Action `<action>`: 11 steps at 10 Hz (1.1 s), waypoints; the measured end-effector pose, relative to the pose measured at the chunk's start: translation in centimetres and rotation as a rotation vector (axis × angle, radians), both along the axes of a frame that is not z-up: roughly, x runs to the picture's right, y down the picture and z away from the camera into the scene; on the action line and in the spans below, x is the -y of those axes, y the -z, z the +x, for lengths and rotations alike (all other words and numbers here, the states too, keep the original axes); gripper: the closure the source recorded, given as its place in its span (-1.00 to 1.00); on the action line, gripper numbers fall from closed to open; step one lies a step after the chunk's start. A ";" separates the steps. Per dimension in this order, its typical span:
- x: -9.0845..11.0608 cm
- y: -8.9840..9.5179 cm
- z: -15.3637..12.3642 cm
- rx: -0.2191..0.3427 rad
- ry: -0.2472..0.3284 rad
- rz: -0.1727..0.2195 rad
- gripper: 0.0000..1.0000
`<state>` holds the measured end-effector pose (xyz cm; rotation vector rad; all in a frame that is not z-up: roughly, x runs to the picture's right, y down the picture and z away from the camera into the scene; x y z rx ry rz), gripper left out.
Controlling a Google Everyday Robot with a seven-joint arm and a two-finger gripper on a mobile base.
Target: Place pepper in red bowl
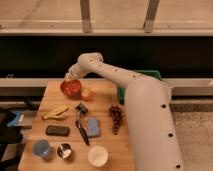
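One pale wooden table (107, 150) stands before a dark wall. My pincer (68, 78) hovers over the glossy round red bowl (70, 87); it is half open and still opening, but I cannot tell where the pepper is.

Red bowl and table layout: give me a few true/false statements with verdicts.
1. The red bowl sits at the far left part of the wooden table. True.
2. The pincer hangs over the near edge of the table by the white cup. False: it is at the far side, right above the red bowl's rim.
3. A round orange fruit lies just right of the red bowl. True.
4. The banana rests inside the red bowl. False: it lies on the table, nearer the camera than the bowl.
5. The grapes lie right of the blue sponge. True.
6. The white cup is stacked on the blue cup. False: they stand apart along the near edge.
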<state>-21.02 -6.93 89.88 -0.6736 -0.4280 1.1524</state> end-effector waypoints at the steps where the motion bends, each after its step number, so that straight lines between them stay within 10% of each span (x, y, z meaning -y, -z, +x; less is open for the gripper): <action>1: -0.2 -0.3 -0.3 0.008 -0.004 -0.009 -0.38; 11: 1.8 0.0 -2.3 0.032 0.065 0.015 -0.60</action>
